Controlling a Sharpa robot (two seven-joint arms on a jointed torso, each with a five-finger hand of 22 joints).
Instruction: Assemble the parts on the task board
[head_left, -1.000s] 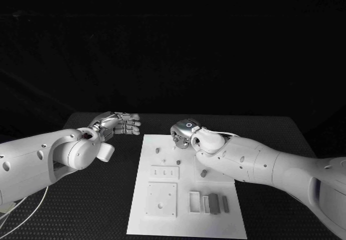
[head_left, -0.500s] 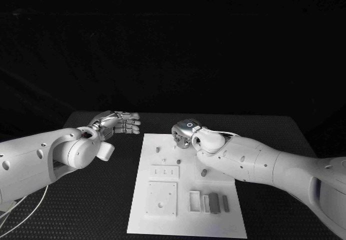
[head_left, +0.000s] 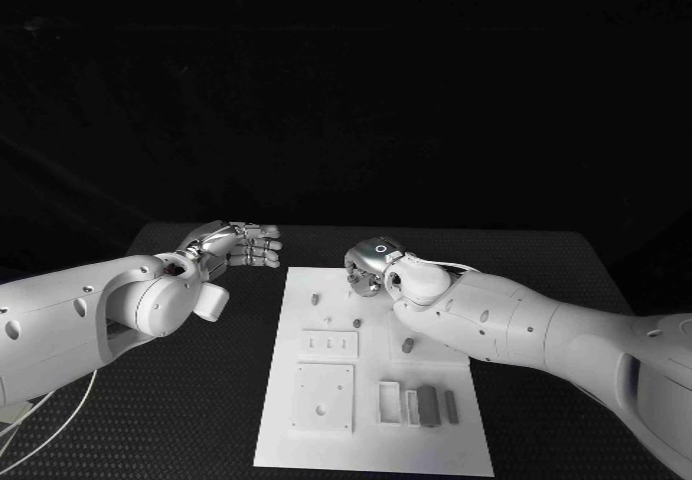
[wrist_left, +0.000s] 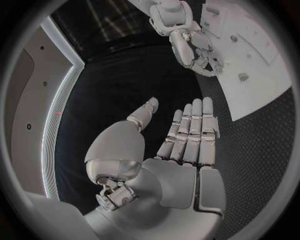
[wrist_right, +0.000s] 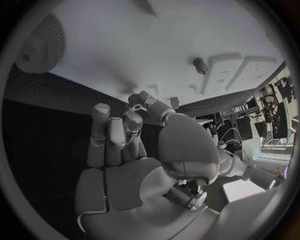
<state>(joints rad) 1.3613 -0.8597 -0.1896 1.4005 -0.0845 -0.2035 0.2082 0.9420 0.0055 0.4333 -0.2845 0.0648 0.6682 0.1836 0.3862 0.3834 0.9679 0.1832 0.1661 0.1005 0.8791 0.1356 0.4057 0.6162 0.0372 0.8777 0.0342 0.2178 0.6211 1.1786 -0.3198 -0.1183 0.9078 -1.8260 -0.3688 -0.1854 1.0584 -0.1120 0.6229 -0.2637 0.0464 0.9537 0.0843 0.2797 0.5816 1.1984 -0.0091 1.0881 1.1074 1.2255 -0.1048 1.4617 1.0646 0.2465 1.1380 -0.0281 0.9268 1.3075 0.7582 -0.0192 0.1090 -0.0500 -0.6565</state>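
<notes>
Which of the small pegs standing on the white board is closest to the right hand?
The peg at the board's far end, right beside the right hand's fingers. The other pegs stand farther down the board, toward the robot.

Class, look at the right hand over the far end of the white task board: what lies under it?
Under the right hand lies the task board, with a small dark part beside the fingertips. Whatever sits directly beneath the palm is covered.

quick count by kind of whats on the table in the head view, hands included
white task board: 1
grey bars: 2
small grey pegs: 3 in plain sight
silver hands: 2
total of these: 8
</notes>
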